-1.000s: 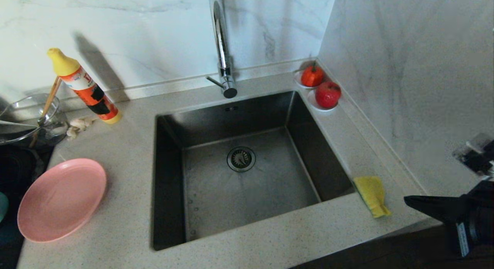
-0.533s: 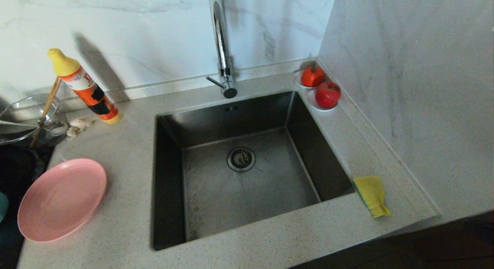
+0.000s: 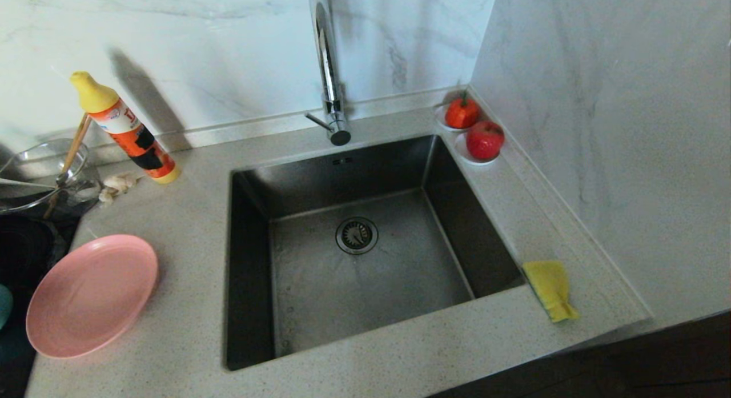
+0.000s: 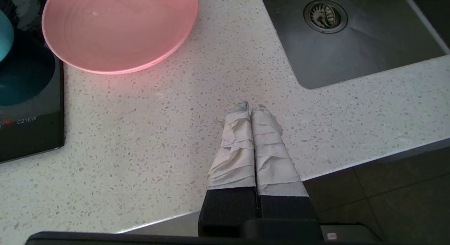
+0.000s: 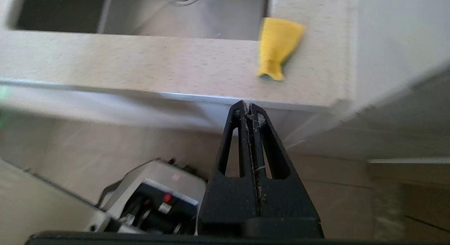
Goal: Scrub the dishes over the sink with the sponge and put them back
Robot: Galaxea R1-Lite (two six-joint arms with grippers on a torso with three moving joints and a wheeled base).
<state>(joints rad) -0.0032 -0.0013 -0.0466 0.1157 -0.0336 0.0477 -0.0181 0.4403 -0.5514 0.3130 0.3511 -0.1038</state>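
Both claws sit nearest, off the table's front edge and out of the head view. Left claw (image 4: 250,108), tape-wrapped fingers, clenched on nothing, over bare speckled table (image 3: 188,232). Right claw (image 5: 249,106), black, clenched empty, below the table edge.

Progress: looks like either not begun or all finished, can't tell which. Sink (image 3: 354,255) empty, dark brushed steel, square, round strainer. Sponge (image 3: 551,289), soft yellow, curled, dark scouring face, on the table at sink's 4 o'clock. Pink plate (image 3: 91,295), round, ringed, smooth, at 8 o'clock. Teal bowl (image 4: 5,36) just left of it. Wooden chopsticks (image 3: 71,149) in glass bowl (image 3: 34,175), 10 o'clock.
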